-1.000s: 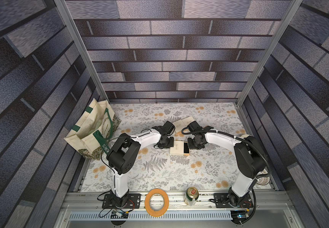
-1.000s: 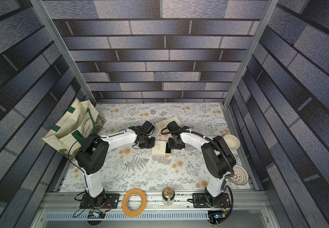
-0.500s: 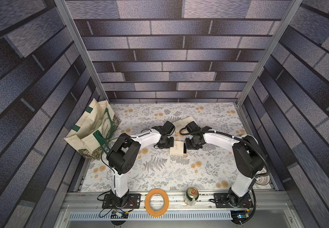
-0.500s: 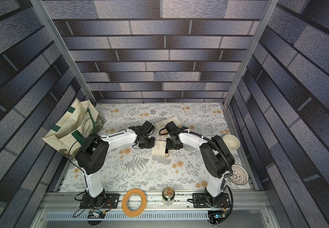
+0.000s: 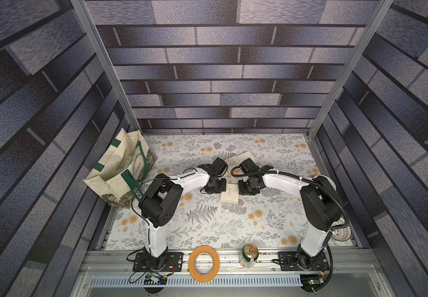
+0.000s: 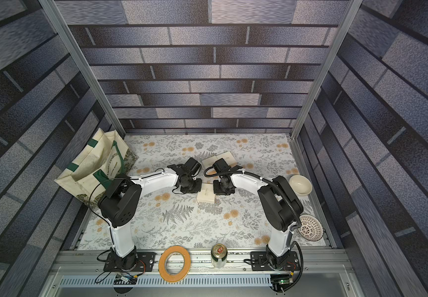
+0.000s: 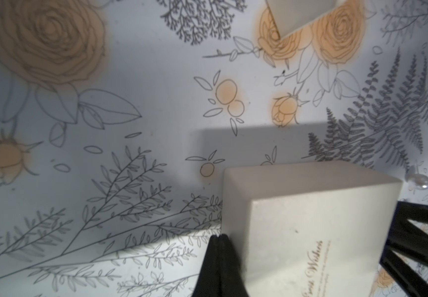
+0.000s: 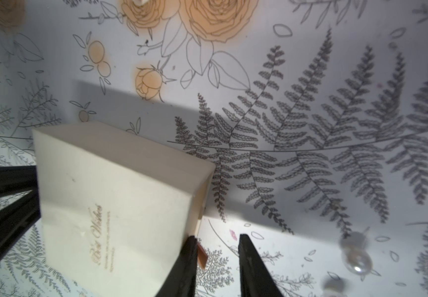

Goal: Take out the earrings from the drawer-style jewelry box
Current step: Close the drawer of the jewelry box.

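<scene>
The cream drawer-style jewelry box (image 5: 229,196) (image 6: 206,196) lies on the flowered table between my two grippers. My left gripper (image 7: 219,236) is shut and empty, its tips against one side of the box (image 7: 297,231). At the opposite end of the box (image 8: 112,200), my right gripper (image 8: 218,241) is open. A small orange-brown tab (image 8: 202,254) juts from that end into the gap, beside one finger (image 8: 189,257). Two pearl earrings (image 8: 357,262) (image 8: 333,285) lie on the table outside the box. One earring (image 7: 422,181) shows in the left wrist view.
A second cream box (image 5: 238,162) lies just behind the grippers. A tote bag (image 5: 123,172) stands at the left wall. A cream bowl (image 6: 300,185) and a patterned bowl (image 6: 310,227) sit at the right. A tape roll (image 5: 204,262) and a can (image 5: 249,255) stand on the front rail.
My right gripper has shifted a little toward the box's end. The left arm has stayed where it was.
</scene>
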